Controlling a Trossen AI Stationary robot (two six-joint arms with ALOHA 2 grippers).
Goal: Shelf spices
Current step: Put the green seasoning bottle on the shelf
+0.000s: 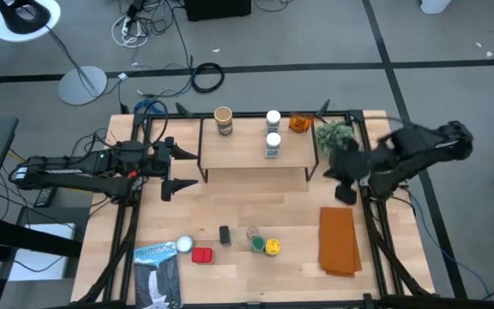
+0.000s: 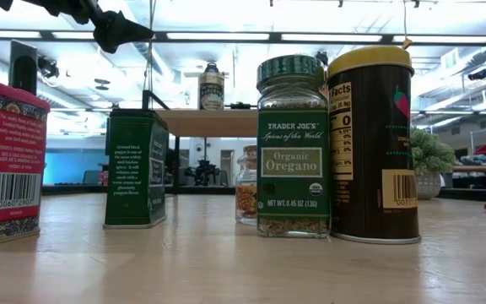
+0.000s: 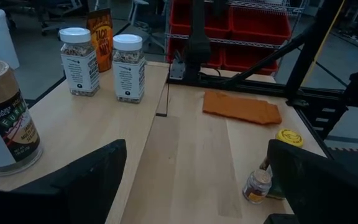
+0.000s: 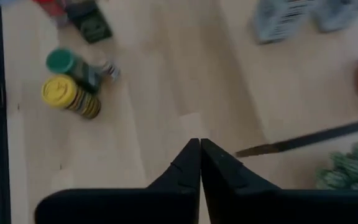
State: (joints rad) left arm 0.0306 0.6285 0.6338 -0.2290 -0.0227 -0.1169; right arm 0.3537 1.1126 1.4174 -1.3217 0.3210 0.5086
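The shelf (image 1: 256, 148) stands at the table's far middle. On its board stand a tan-lidded jar (image 1: 223, 120), two white-lidded jars (image 1: 273, 118) (image 1: 273, 144) and an orange packet (image 1: 299, 123). More spices stand near the front edge: a white-lidded jar (image 1: 183, 245), a red tin (image 1: 202, 255), a dark tin (image 1: 225, 235), a small clear jar (image 1: 252, 233), a green-lidded jar (image 1: 257, 245) and a yellow-lidded jar (image 1: 273, 247). My left gripper (image 1: 187, 169) hangs open by the shelf's left end. My right gripper (image 1: 346, 193) (image 4: 199, 163) is shut and empty, above the table past the shelf's right end.
An orange folded cloth (image 1: 339, 242) lies at the front right, under and in front of my right gripper. A blue-and-white booklet (image 1: 157, 275) lies at the front left. A small green plant (image 1: 336, 135) stands at the shelf's right end. Bare wood lies between the shelf and the front row.
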